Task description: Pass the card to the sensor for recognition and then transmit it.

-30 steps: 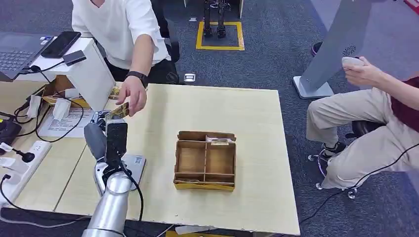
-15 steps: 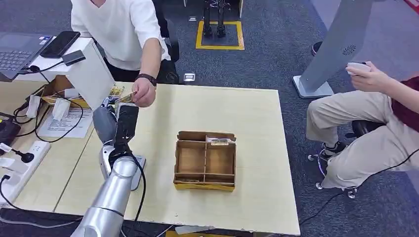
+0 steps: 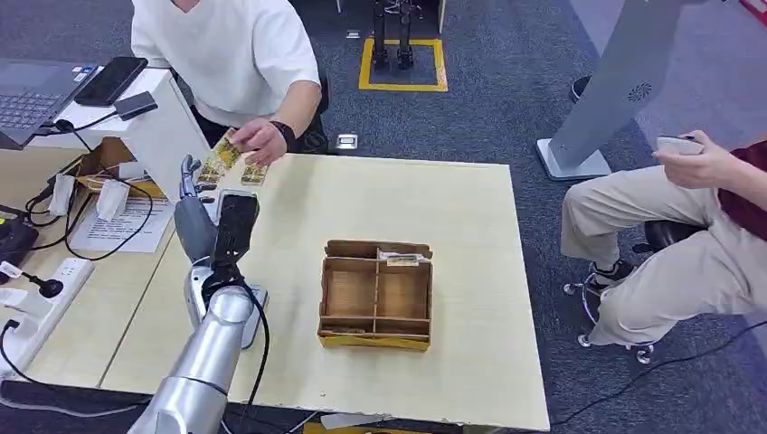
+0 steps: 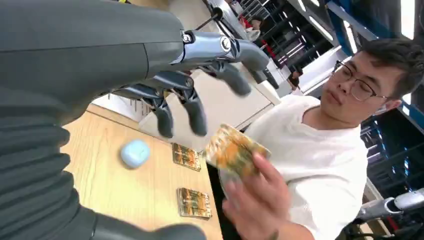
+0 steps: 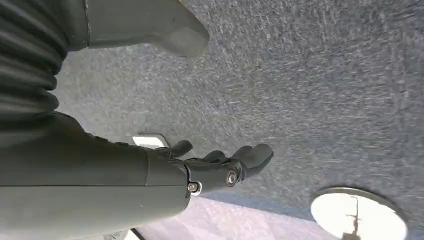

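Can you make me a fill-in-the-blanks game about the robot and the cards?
1. The card is held by the ____, not the robot.
2. The left robot hand holds ____.
3. The wooden box stands on the ____.
4. The right robot hand hangs over the ____.

Missing words: person; nothing; table; floor

Robotics test area inside an office-like workspace.

A pale wooden table stands on grey carpet, where a yellow-taped square is marked on the floor. At one side lie a laptop, a phone, a power strip and trailing cables. A grey kiosk stand rises near a seated person; a second person sits across the table. The left wrist view shows storage racks behind.
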Available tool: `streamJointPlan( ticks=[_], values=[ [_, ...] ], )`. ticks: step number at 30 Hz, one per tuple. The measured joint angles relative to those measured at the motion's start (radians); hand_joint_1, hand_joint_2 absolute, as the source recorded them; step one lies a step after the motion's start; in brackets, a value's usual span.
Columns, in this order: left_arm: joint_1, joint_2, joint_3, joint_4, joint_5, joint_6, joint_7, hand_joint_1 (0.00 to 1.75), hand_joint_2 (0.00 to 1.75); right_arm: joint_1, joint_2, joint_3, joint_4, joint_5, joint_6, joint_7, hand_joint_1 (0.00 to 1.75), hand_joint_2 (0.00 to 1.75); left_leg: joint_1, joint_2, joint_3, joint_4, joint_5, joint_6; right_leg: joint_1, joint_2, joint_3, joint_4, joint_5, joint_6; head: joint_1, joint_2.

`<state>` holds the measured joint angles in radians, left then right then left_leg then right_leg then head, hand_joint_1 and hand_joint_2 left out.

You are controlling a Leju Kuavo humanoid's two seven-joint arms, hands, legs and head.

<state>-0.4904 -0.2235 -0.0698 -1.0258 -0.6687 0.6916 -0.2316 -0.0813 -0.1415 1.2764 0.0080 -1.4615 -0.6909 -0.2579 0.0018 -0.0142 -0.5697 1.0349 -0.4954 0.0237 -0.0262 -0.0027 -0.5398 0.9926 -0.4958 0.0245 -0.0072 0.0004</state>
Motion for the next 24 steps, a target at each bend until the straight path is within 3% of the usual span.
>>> streamJointPlan(
  ticks=[14,24],
  values=[
    [0.006,-0.042,-0.019,-0.001,0.015,0.001,-0.005,0.00,1.75,0.068,-0.027,-0.104,0.001,-0.029,0.000,-0.038,0.00,1.75,0.000,0.000,0.000,0.000,0.000,0.000,0.000,0.000,0.000,0.000,0.000,0.000,0.000,0.000],
    [0.006,-0.043,-0.019,-0.001,-0.011,0.001,-0.017,0.00,1.75,0.077,-0.030,-0.145,0.002,-0.030,0.000,-0.048,0.00,1.75,0.000,0.000,0.000,0.000,0.000,0.000,0.000,0.000,0.000,0.000,0.000,0.000,0.000,0.000]
  ],
)
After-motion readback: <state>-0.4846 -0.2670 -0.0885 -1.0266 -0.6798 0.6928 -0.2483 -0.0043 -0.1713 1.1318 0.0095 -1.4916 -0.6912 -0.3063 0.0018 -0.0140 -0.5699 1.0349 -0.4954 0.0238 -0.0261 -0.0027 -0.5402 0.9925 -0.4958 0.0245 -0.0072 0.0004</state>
